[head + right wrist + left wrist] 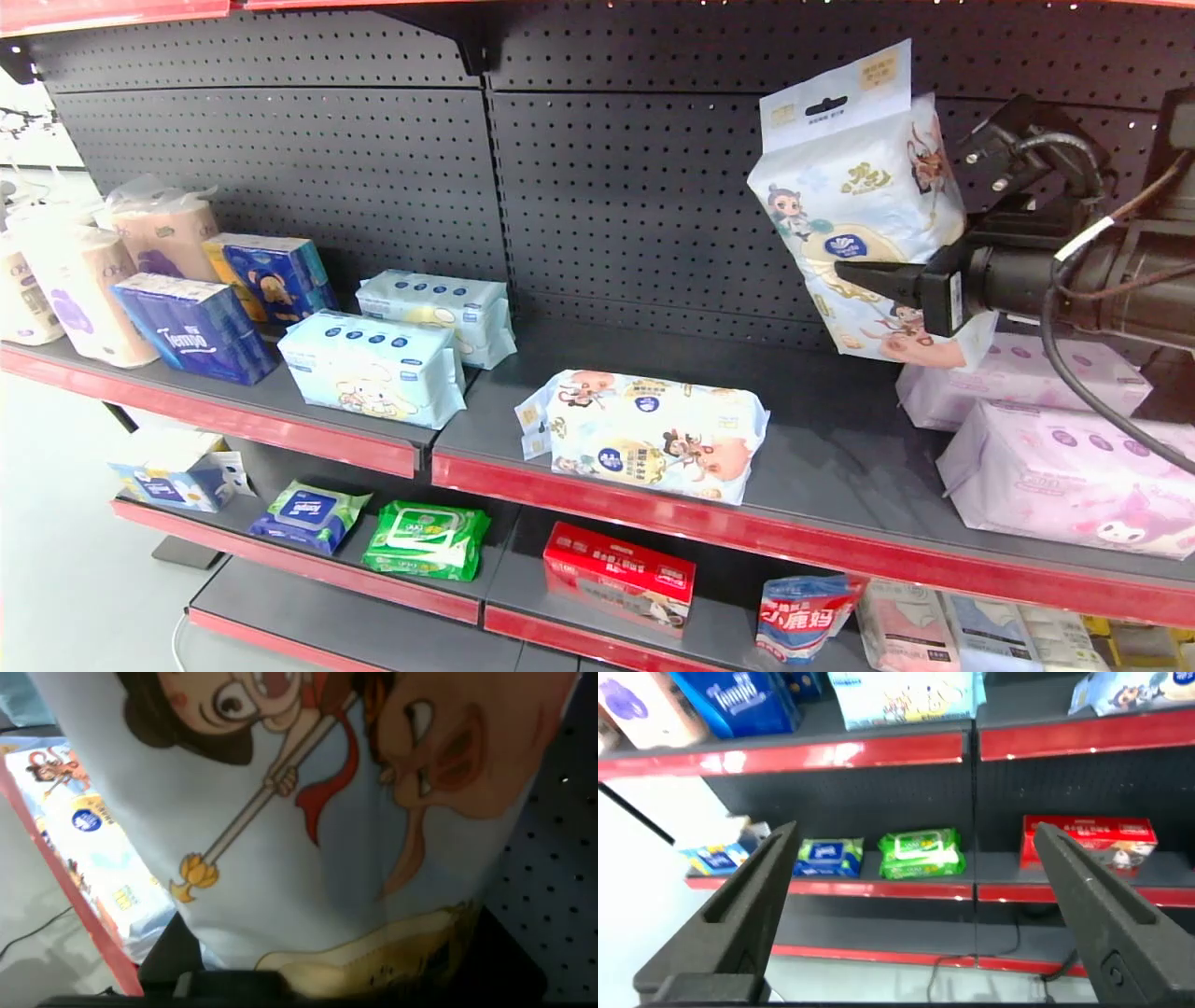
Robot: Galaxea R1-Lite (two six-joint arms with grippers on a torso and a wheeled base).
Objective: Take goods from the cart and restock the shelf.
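Observation:
My right gripper (854, 275) is shut on a white tissue pack with cartoon print (854, 201), holding it upright in the air above the right part of the middle shelf (822, 448). That pack's printed side (327, 812) sits close against the right wrist camera. A matching pack (653, 434) lies flat near the shelf's red front edge, also seen as the lying pack (84, 849) below the held one. My left gripper (915, 915) is open with nothing between its fingers (738, 924), and it faces the lower shelves.
Pink tissue packs (1064, 476) lie at the shelf's right end. Light-blue packs (373, 369), blue boxes (196, 327) and paper rolls (79, 280) stand to the left. Green wipes (920, 854) and a red box (1088, 840) rest on the lower shelf. Bare shelf lies under the held pack.

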